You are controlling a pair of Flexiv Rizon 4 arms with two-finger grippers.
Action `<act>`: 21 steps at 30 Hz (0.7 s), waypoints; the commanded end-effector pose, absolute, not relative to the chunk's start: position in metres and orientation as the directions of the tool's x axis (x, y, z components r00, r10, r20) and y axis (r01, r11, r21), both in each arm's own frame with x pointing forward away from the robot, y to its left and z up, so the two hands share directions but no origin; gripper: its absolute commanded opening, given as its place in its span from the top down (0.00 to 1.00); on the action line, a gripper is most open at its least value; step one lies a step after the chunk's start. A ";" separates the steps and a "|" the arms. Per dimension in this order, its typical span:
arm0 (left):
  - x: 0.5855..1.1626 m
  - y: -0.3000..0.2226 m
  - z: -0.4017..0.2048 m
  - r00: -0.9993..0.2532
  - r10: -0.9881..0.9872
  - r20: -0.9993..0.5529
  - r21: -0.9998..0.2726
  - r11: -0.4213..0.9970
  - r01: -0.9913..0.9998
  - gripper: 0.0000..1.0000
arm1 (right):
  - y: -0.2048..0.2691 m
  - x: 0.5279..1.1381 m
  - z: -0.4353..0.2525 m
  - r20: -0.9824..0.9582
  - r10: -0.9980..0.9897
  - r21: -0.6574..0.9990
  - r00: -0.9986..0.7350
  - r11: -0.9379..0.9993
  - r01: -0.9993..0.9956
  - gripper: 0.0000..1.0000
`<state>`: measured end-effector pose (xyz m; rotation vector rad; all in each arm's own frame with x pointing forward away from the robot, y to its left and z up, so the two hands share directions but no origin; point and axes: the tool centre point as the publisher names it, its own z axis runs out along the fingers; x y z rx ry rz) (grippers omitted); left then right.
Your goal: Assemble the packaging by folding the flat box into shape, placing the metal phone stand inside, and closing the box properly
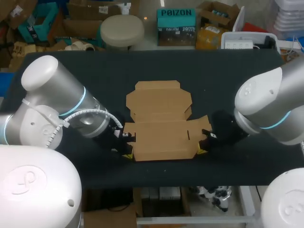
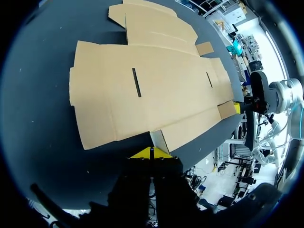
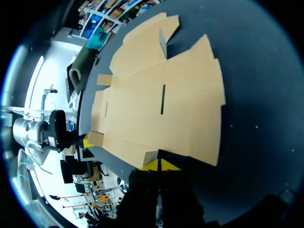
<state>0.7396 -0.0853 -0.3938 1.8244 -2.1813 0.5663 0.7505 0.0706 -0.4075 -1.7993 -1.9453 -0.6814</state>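
A flat brown cardboard box blank (image 1: 161,128) lies unfolded in the middle of the dark table, with its lid panel toward the far side. My left gripper (image 1: 127,155) is shut, its yellow tips together at the blank's near left corner. In the left wrist view the tips (image 2: 151,153) touch the near edge of the blank (image 2: 142,90) beside a small, slightly raised flap. At the near right corner my right gripper (image 1: 203,151) is also shut, its tips (image 3: 160,165) against the edge of the blank (image 3: 161,109). No metal phone stand shows in any view.
The black table surface (image 1: 95,71) is bare to the left, right and far side of the blank. The table's front edge runs close behind both grippers. Each wrist view shows the other arm's gripper at the opposite near corner.
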 end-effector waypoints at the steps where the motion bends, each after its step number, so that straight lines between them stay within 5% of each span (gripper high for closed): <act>1: 0.740 -0.091 -0.393 -0.191 -0.896 0.401 -0.137 0.148 -0.980 1.00 | 0.076 0.752 -0.407 0.584 0.807 0.076 -0.089 0.055 0.996 1.00; 21: 0.742 -0.109 -0.392 -0.233 -0.892 0.387 -0.144 0.191 -0.971 1.00 | 0.091 0.749 -0.403 0.541 0.834 0.074 -0.112 0.085 0.994 1.00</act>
